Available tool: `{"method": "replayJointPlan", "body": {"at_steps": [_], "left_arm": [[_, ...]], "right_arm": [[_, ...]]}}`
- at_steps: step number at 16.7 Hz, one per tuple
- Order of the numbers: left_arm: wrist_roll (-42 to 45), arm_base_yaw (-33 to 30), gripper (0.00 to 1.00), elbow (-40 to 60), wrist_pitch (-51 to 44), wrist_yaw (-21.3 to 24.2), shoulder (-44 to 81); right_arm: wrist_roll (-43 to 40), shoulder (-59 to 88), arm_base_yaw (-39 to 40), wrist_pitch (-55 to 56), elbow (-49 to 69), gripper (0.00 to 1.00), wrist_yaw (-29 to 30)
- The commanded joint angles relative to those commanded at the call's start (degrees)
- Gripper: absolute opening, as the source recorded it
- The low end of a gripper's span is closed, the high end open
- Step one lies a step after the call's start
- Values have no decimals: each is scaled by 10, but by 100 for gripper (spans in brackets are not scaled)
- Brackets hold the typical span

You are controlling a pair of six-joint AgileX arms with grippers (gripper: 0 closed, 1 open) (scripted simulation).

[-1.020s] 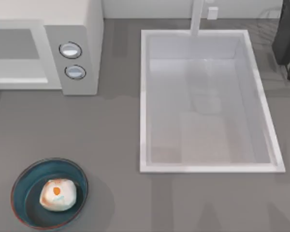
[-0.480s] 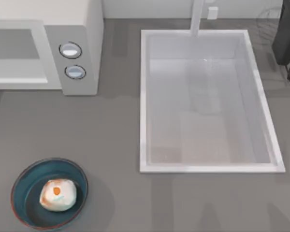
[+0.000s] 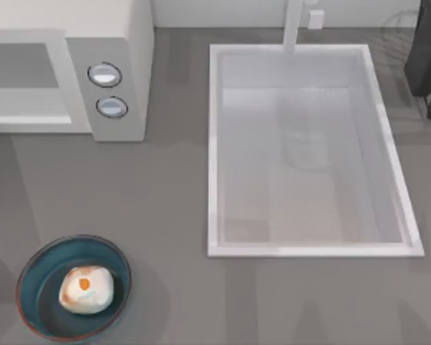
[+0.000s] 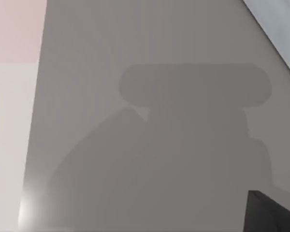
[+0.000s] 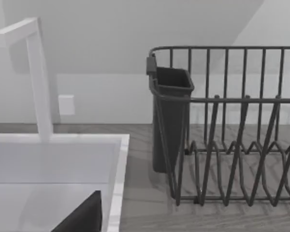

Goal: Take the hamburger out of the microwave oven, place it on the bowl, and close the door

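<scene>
Hamburger (image 3: pixel 86 289) seen lying inside the bowl (image 3: pixel 73 288), slightly toward the bowl's near-right part, orange-brown patch facing up. Bowl placed on the grey table (image 3: pixel 172 215) at the near left corner of the top view, teal interior, thin brownish rim.

Microwave oven (image 3: pixel 115 65) noted at the far left of the table, white body, 2 round silver-rimmed knobs (image 3: pixel 105 74) stacked on its right-hand panel. Open front seen as a white frame with a greyish inside, lying flush in line with the knob panel; door still open, out of the top view.

Sink (image 3: pixel 215 144), large, white and rectangular, set into the table right of the microwave and well apart from the bowl. White faucet (image 3: pixel 293 25) standing at the sink's far edge. Dark wire dish rack (image 3: pixel 427 57) found at the far right corner, beside the sink.

Left wrist view: plain grey surface crossed by a broad soft shadow, a pale band along 1 edge, a dark corner of hardware at the frame's edge. Fingers of the left gripper: state cannot be told.

Right wrist view: dish rack (image 5: pixel 232 135) with its dark cutlery cup (image 5: pixel 170 121), faucet (image 5: pixel 36 77) and sink rim (image 5: pixel 117 179) recorded; a dark piece of hardware at the frame's edge. Fingers of the right gripper: state cannot be told.
</scene>
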Motion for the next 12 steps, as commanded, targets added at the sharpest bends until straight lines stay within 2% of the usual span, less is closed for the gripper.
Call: {"method": "replayJointPlan", "body": {"at_steps": [8,12], "left_arm": [[-21,-18,0,-28,12,-10,-25],[-99,-104,0,-94,35,-60,-108]], "right_arm": [[0,0,0,0,0,100,0],[0,0,0,0,0,100,0]]}}
